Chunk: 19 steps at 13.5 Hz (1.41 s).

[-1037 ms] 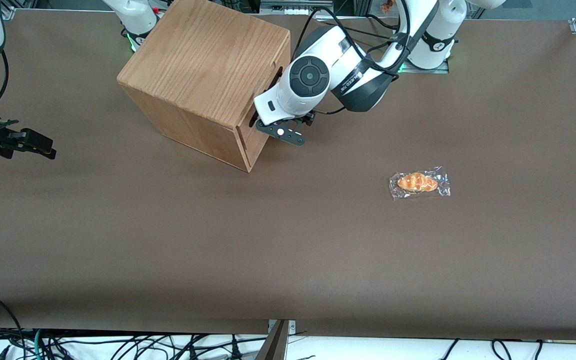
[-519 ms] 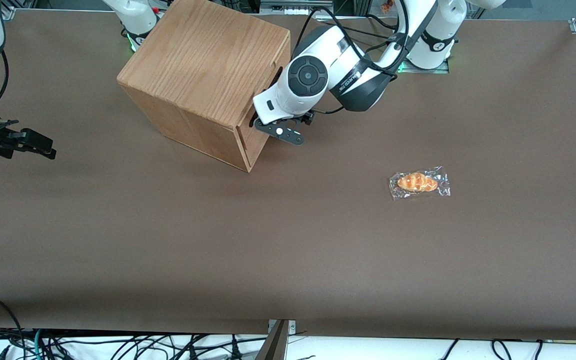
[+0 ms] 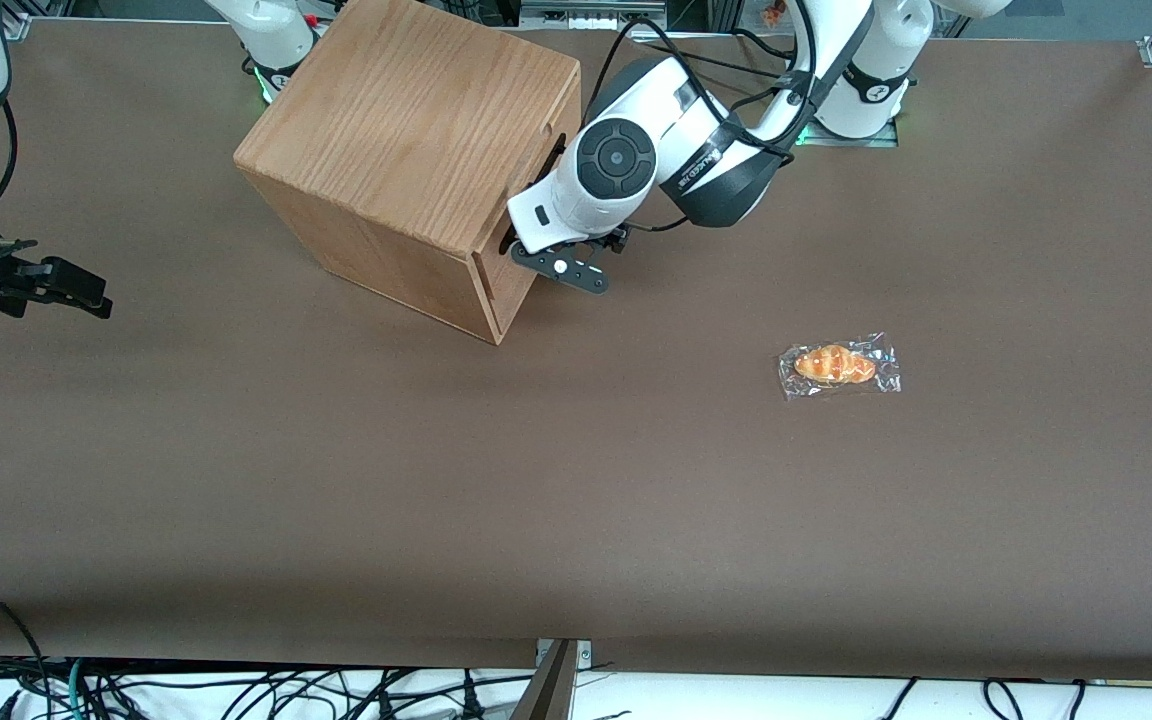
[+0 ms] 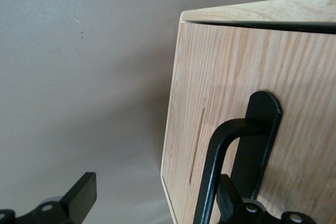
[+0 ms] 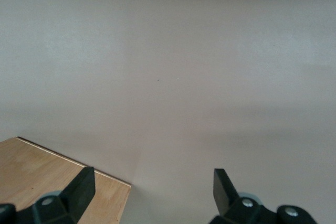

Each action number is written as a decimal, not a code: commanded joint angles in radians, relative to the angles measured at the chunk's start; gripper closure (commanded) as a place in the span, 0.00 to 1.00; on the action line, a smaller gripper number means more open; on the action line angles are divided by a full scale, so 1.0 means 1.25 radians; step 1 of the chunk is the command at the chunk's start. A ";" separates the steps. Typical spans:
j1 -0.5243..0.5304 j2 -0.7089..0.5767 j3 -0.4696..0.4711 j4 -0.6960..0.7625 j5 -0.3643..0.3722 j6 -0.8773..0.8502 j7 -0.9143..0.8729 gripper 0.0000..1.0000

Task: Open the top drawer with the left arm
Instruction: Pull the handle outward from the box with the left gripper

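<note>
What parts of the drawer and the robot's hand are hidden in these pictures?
- Front view: the drawer front is partly covered by the left arm and the gripper.
- Left wrist view: the handle is cut off by the edge; the fingers spread wide apart.

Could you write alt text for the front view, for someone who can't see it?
A white robot arm holds its end effector against the front of a wooden cabinet on a brown table. A wrapped pastry lies nearer the camera.
</note>
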 commanded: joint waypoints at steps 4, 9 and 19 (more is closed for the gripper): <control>0.002 -0.005 0.005 -0.035 0.024 0.019 0.019 0.00; 0.016 -0.017 0.005 -0.035 0.046 0.001 0.017 0.00; 0.092 -0.039 0.009 -0.034 0.047 -0.057 0.049 0.00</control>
